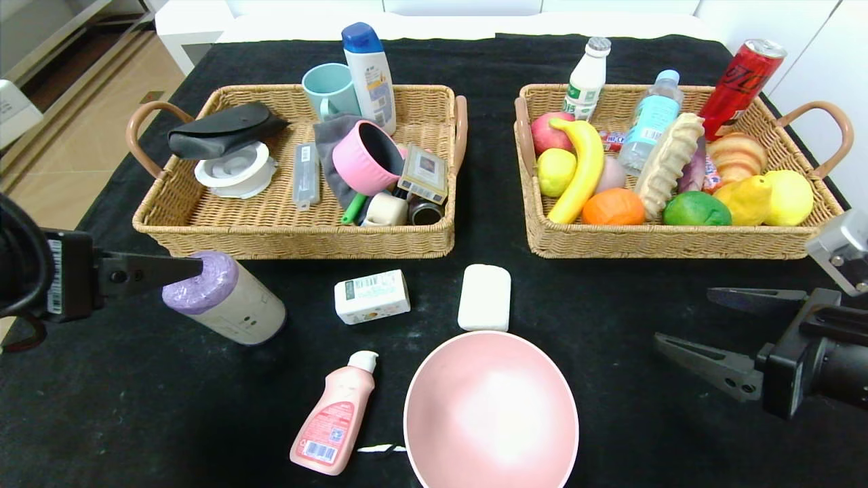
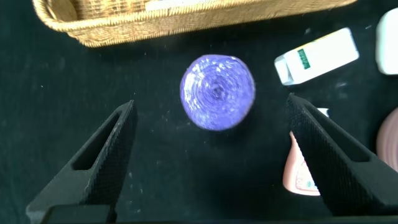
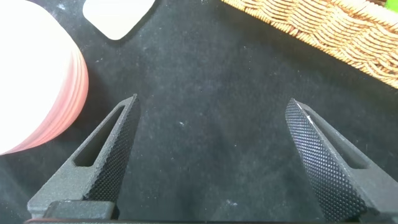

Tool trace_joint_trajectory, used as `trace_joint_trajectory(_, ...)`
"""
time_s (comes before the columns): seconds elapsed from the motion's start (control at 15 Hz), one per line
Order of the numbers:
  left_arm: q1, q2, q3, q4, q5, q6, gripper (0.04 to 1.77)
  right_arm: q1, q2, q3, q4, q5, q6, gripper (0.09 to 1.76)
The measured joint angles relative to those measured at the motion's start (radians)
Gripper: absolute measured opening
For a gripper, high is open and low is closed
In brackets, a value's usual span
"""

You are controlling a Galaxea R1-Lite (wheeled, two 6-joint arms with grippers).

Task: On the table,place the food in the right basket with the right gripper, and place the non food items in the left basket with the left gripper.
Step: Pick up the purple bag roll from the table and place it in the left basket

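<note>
The left end effector (image 2: 211,146) hovers released, jaws straddling the grey roll (image 2: 217,92) just ahead, lined up for grasping; the right end effector (image 3: 211,149), released, waits over bare desk (image 3: 205,81).

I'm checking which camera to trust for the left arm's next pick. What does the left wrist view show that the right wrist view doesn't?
Only the left wrist view: the open left gripper facing the purple end of the grey roll, plus the small white box and the pink bottle.

Only the right wrist view: the open right gripper over bare black table.

Both: wicker basket edge, the pink bowl and the white bar.
</note>
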Motion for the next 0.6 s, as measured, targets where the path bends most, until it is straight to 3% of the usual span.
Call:
trace_joint_trajectory(0.27, 0.004, 0.100, -0.103, 0.109, -0.013, 0.003, 1.72, 0.000, -0.001, 0.000, 0.000, -0.002, 0.000, 1.70)
trace_joint_trajectory(0.6, 0.000, 0.182, -0.128, 0.113, -0.013, 0.006, 1.72, 0.000, -0.001, 0.003, 0.000, -0.002, -0.001, 1.70)
